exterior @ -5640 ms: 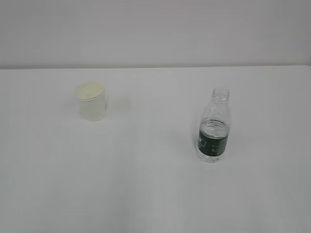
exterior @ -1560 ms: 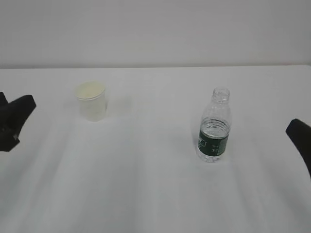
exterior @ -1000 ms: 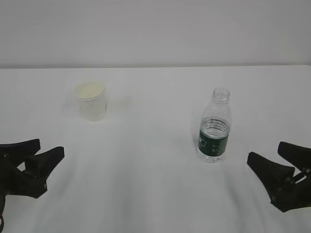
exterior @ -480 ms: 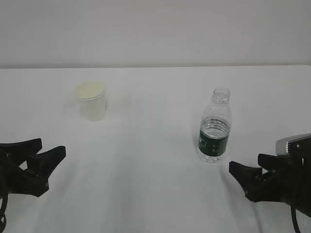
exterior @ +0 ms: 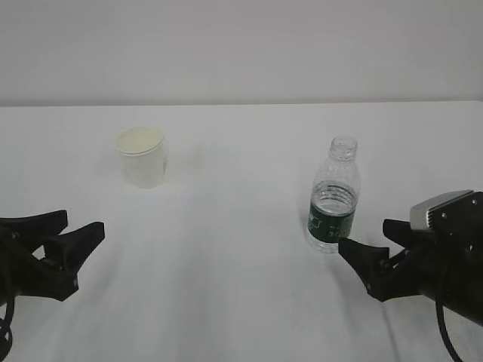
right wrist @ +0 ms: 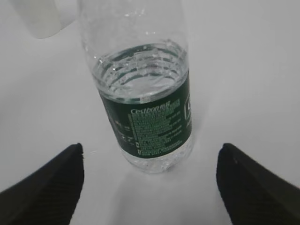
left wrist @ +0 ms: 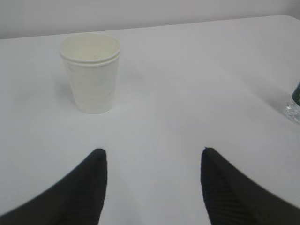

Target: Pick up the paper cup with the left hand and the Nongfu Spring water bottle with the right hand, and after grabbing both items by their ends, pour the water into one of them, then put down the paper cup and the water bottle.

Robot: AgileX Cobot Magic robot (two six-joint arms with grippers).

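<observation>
Clear ribbed bottle point(exterior: 333, 197) – green label, seemingly half full; both hands spread wide, empty.

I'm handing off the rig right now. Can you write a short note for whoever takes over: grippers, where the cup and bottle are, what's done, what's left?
Left gripper: open, empty, low over the table, well short of the paper cup.
Right gripper: open, empty, fingertips close beside the base of the Cestbon water bottle, jaws not yet around it.
Cup: upright on the left of the white table, untouched.
Bottle: upright on the right, capless, partly filled with water, untouched.
Done: both arms brought in toward their items.
Left: grasp the cup and bottle, lift, pour the water, set both down.
</observation>
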